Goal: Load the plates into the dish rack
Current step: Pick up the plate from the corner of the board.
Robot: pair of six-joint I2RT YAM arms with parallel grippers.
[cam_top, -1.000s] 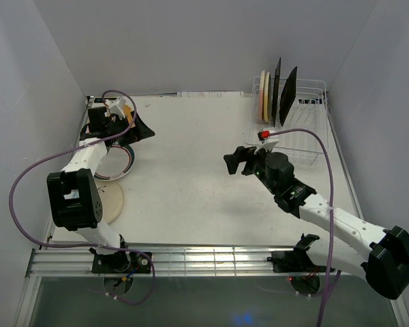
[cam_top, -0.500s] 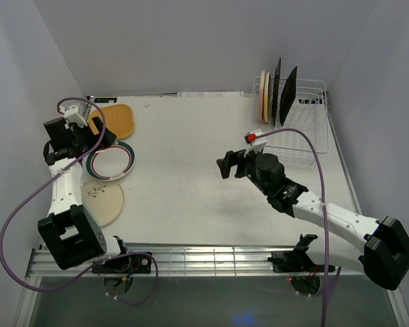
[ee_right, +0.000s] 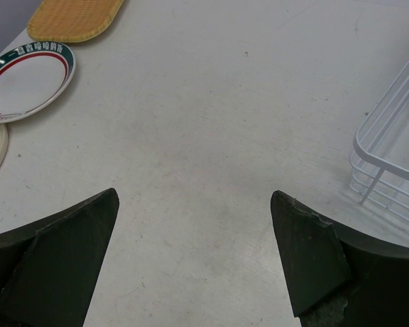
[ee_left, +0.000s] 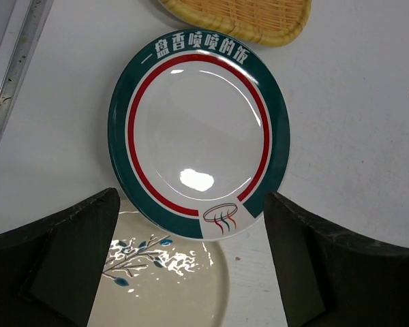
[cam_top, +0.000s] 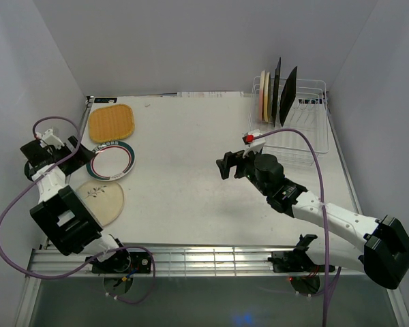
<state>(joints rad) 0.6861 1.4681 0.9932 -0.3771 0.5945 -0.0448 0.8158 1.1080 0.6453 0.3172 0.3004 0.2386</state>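
Three plates lie flat at the table's left. They are the orange ribbed square plate (cam_top: 112, 122), the green-rimmed white round plate (cam_top: 112, 161) and the cream floral plate (cam_top: 99, 201). My left gripper (cam_top: 69, 146) is open and empty by the left wall. In the left wrist view it (ee_left: 191, 196) hangs above the green-rimmed plate (ee_left: 198, 133), whose near edge overlaps the cream floral plate (ee_left: 157, 279). My right gripper (cam_top: 229, 165) is open and empty over bare table at the middle (ee_right: 194, 197). The white wire dish rack (cam_top: 307, 129) at the back right holds several plates on edge.
The rack's near corner (ee_right: 395, 150) shows at the right of the right wrist view. The enclosure's walls stand close on the left, back and right. A metal rail (cam_top: 204, 259) runs along the near table edge. Purple cables trail from both arms.
My left gripper has pulled away from over the orange plate, moving left and nearer to the left wall, uncovering that plate. My right gripper has shifted slightly left.
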